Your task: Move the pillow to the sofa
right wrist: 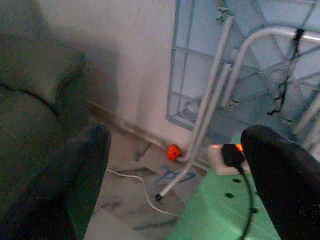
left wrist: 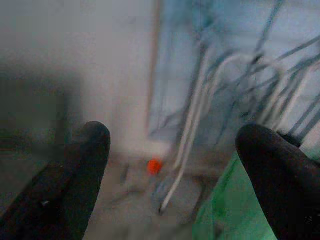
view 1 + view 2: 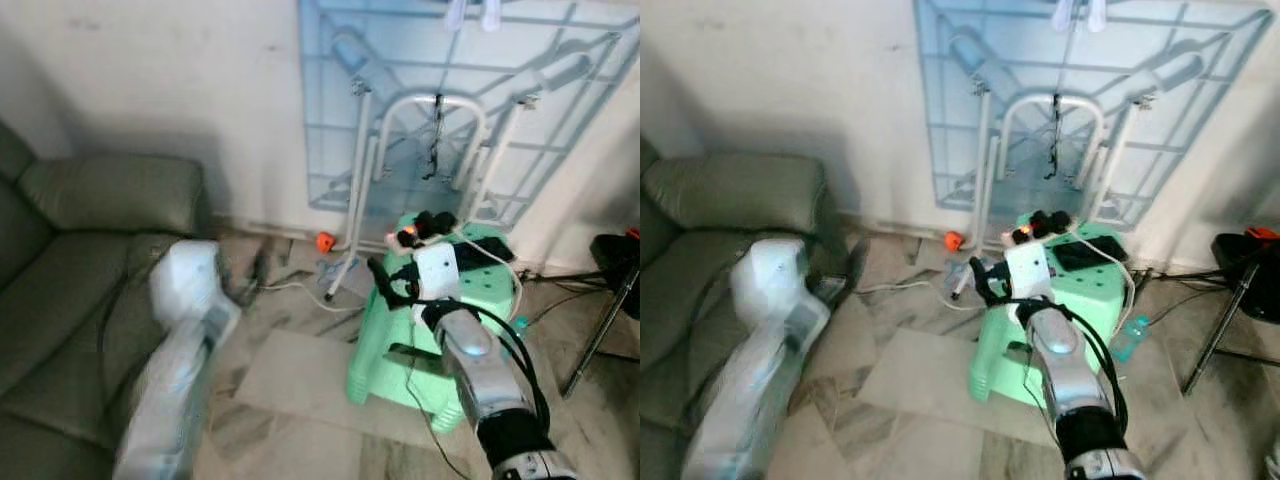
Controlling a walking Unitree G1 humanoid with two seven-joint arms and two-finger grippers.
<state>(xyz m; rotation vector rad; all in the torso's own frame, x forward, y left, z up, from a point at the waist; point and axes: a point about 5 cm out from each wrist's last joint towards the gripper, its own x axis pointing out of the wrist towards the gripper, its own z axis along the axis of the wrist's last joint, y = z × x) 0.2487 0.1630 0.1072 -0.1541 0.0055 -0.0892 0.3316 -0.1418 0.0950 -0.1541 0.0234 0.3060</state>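
Observation:
The olive green sofa point(image 3: 90, 260) fills the left side, its armrest point(image 3: 120, 190) toward the wall. My left arm point(image 3: 185, 340), blurred, reaches forward beside the sofa's front edge. The left gripper point(image 2: 175, 135) is open, with nothing between its fingers point(image 2: 85, 150). My right arm point(image 3: 470, 370) stretches out over a green plastic stool point(image 3: 385, 350). The right gripper point(image 1: 180, 135) is also open and empty, and its black fingers point(image 3: 385, 275) hang at the stool's near-left corner.
A power strip with a red light point(image 3: 420, 232) and a black item point(image 3: 480, 250) lie on the stool. A white metal rack point(image 3: 430, 110) leans on the wall. On the marble floor lie an orange ball point(image 3: 324, 241) and a white cable point(image 3: 300, 290). A black stand point(image 3: 610, 290) is at right.

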